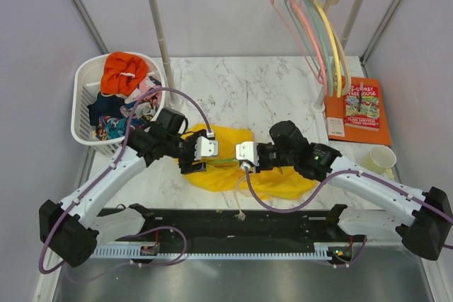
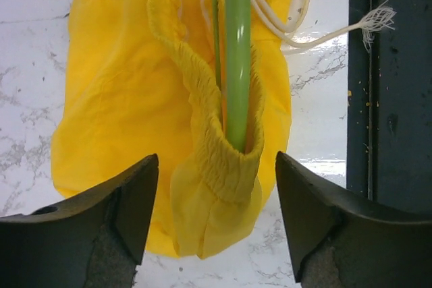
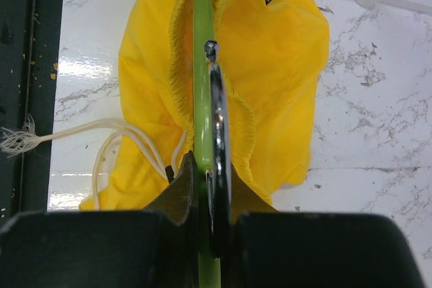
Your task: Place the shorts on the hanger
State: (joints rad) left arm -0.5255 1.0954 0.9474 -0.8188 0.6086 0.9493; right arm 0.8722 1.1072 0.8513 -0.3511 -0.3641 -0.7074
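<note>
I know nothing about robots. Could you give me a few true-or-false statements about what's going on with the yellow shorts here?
1. The right tool is clamped on the thin light green plastic hanger. True.
2. The left tool is shut on the bright yellow fabric shorts. False: its fingers stand open on either side of the bunched waistband.
3. The hanger runs inside the shorts' elastic waistband. True.
4. The white plastic laundry basket is empty. False: it holds clothes, with an orange-red garment on top.
</note>
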